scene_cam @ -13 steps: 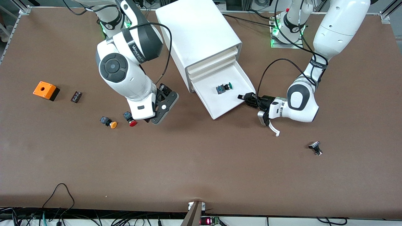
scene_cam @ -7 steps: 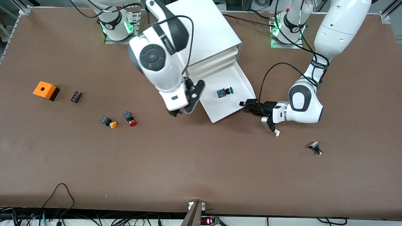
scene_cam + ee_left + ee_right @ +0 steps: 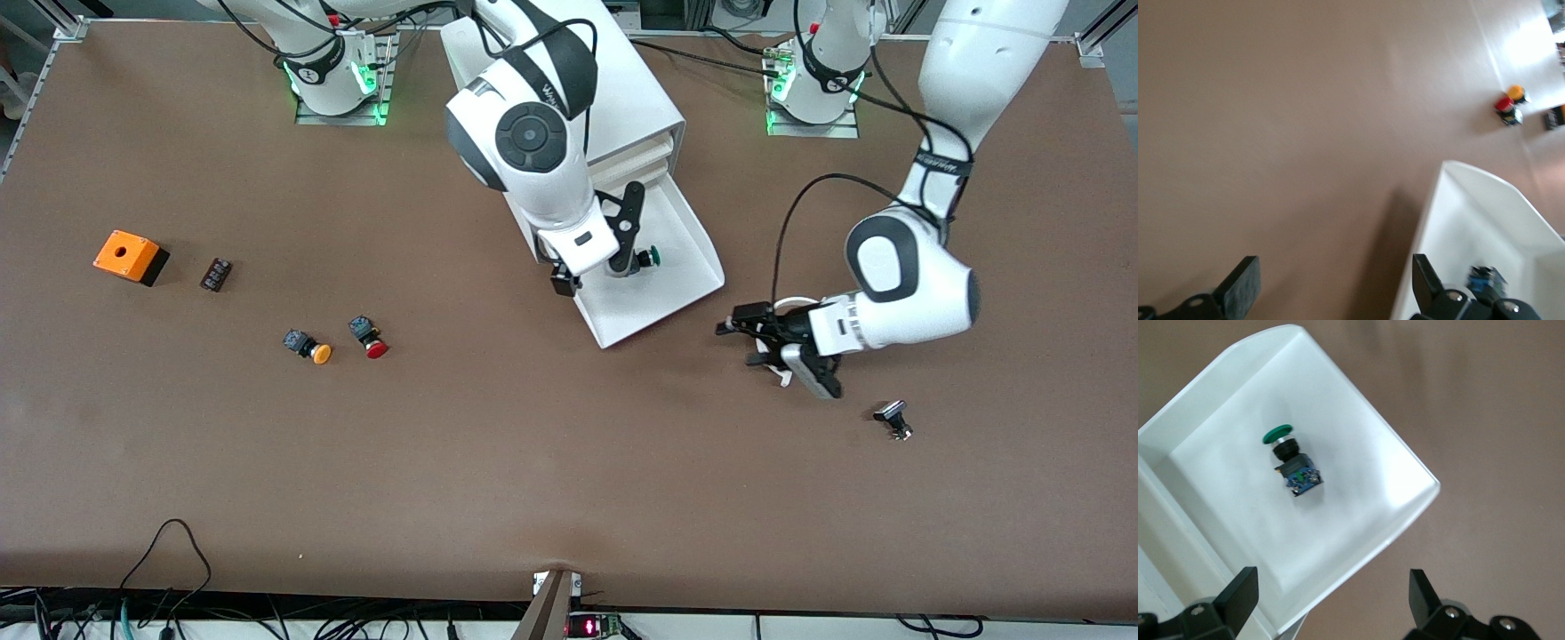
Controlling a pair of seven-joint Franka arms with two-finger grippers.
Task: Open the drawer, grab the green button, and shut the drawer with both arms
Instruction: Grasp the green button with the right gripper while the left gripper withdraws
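The drawer (image 3: 702,253), the lowest tray of the white cabinet (image 3: 627,84), stands pulled open. The green-capped button (image 3: 653,258) lies on its side in it, partly hidden by the right arm. The right wrist view shows the whole button (image 3: 1292,463) on the drawer floor (image 3: 1358,520). My right gripper (image 3: 594,271) hangs open and empty over the drawer's front part (image 3: 1331,603). My left gripper (image 3: 736,342) is open and empty, low over the table beside the drawer's front corner, toward the left arm's end. The left wrist view shows it open (image 3: 1335,290) next to the drawer wall (image 3: 1451,213).
A red-capped button (image 3: 370,339) and an orange-capped button (image 3: 308,347) lie on the table toward the right arm's end. An orange box (image 3: 131,256) and a small black part (image 3: 215,274) lie farther that way. A black-and-silver part (image 3: 893,420) lies near the left gripper.
My right arm has swung from near the red-capped button to over the open drawer. My left gripper has drawn back from the drawer's front corner toward the left arm's end.
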